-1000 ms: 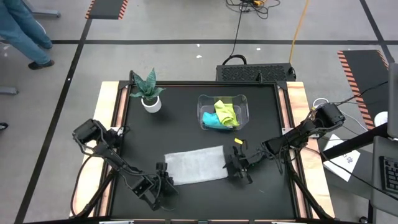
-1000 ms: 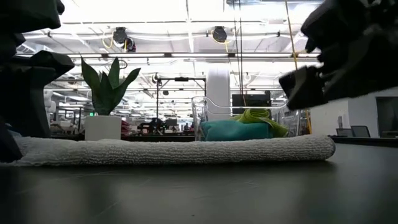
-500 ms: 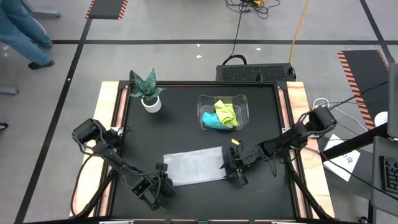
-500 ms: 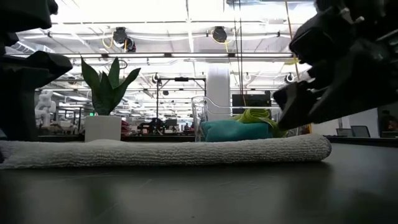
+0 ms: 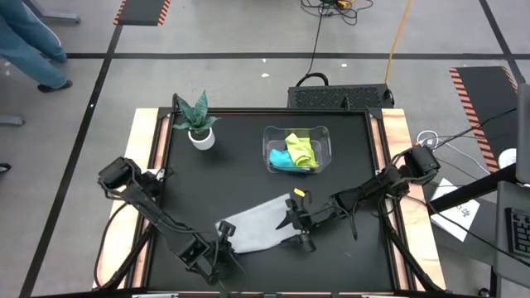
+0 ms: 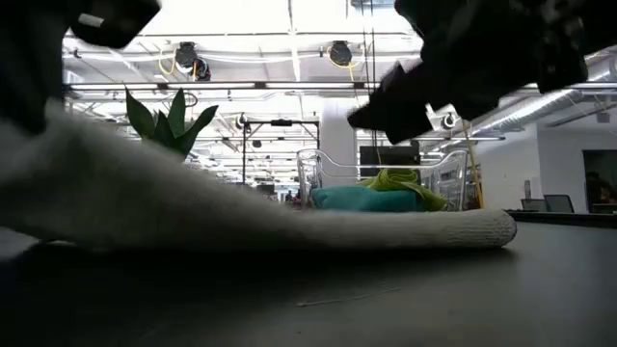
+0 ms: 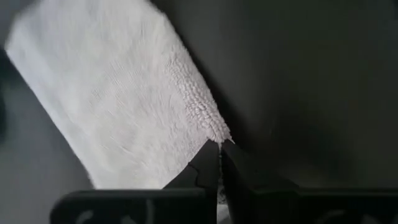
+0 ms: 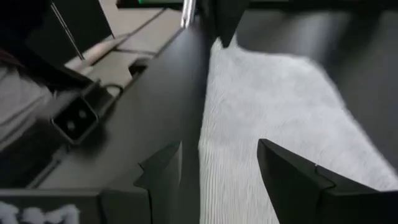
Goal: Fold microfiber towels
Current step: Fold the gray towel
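Observation:
The light grey towel [image 5: 258,220] lies near the table's front edge. Its right end [image 6: 463,227] rests on the table and its left end [image 6: 96,193] is raised. My left gripper [image 5: 225,234] is shut on the towel's near left corner. My right gripper [image 5: 291,223] hovers open above the towel's right end. In its wrist view one finger [image 8: 163,171] stands over the bare table beside the towel's edge and the other [image 8: 289,171] over the cloth [image 8: 261,118]. The yellow-green towel [image 5: 301,147] and the teal one [image 5: 281,159] lie in the clear bin [image 5: 296,132]. My left gripper pinches the towel's corner tip [image 7: 215,134] between its two fingertips [image 7: 208,163], coming steeply from above. That corner is lifted clear of the table. The cloth slopes down from it to the right end, which still lies flat.
A potted plant [image 5: 199,124] in a white pot stands at the far left. The clear bin stands at the far middle. Bare black tabletop [image 5: 348,165] lies between the bin and the grey towel. A person's legs [image 5: 33,50] show on the floor beyond the table.
My left gripper has shut on the grey towel's near left corner, rolled, and risen. The towel's left end has come up off the table and the cloth has skewed, while its right end has stayed down. My right gripper has moved toward the table's left, over the towel's right end.

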You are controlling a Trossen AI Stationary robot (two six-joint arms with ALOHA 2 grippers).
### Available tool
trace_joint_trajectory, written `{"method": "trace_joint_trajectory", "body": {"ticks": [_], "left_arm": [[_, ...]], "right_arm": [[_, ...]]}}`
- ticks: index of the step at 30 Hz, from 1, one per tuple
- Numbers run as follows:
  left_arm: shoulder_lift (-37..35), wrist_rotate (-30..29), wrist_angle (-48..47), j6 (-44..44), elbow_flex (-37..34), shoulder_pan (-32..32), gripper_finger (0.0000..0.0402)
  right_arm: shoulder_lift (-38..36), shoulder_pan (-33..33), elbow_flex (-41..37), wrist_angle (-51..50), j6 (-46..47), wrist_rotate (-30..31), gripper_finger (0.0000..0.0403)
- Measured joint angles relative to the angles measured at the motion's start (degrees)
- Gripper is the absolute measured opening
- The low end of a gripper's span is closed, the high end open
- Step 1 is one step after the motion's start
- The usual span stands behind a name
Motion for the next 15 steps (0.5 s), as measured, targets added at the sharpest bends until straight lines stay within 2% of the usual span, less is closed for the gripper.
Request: {"method": "trace_joint_trajectory", "body": {"ticks": [8,11,15], "left_arm": [[-0.02,0.95,0.27,3.43,5.94,2.91,0.0007],[-0.02,1.79,2.96,4.31,5.98,4.54,0.0007],[-0.02,5.81,6.31,6.15,6.01,6.6,0.0005]], "right_arm": [[0.08,3.56,4.6,-0.86,-1.71,-0.13,0.0201],[1.88,5.01,7.07,-0.9,-1.67,-0.14,0.0201],[6.65,5.46,11.22,-0.92,-1.01,0.38,0.0201]]}}
